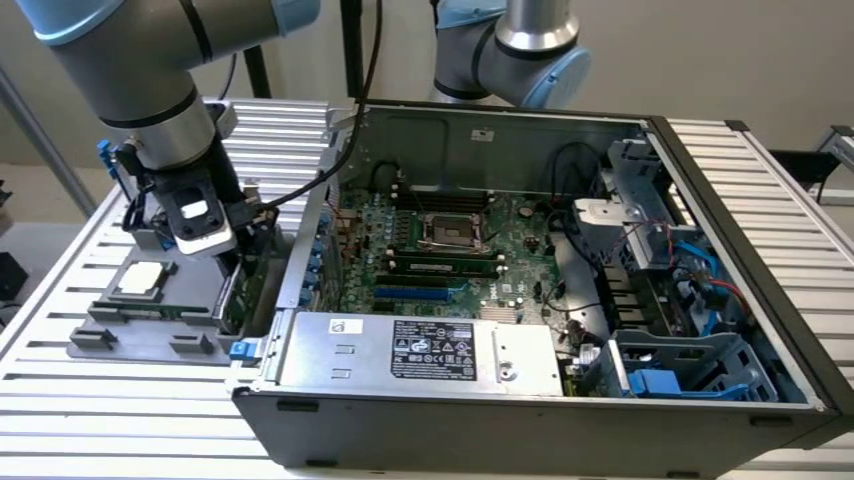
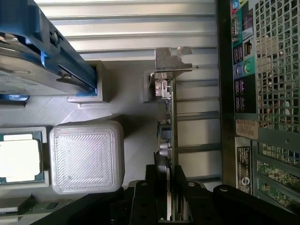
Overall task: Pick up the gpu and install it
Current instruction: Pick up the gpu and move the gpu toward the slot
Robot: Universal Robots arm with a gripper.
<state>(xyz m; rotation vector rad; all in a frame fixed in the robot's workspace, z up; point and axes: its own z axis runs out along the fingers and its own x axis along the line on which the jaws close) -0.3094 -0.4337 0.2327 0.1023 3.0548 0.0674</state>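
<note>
- Exterior view: the gripper [image 1: 230, 262] reaches down onto the gpu [image 1: 228, 296], which stands on edge in the tray [image 1: 134, 340] on the surface, just beside the computer case [image 1: 400, 430]. A skewed lift could knock it against the case wall.
- Wrist view: the fingers [image 2: 151, 187] pinch the card's thin edge, far from the bracket [image 2: 172, 58]. So off-centre a hold may let it swing or slip.

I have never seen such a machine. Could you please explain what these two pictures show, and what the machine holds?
This is a robot arm with a gripper. One picture comes from a camera off the arm, the other from a camera on its wrist. On the slatted table lie an open computer case and a grey tray with a processor chip. The gripper is closed on the gpu, a card seen edge-on, beside the case.
</note>
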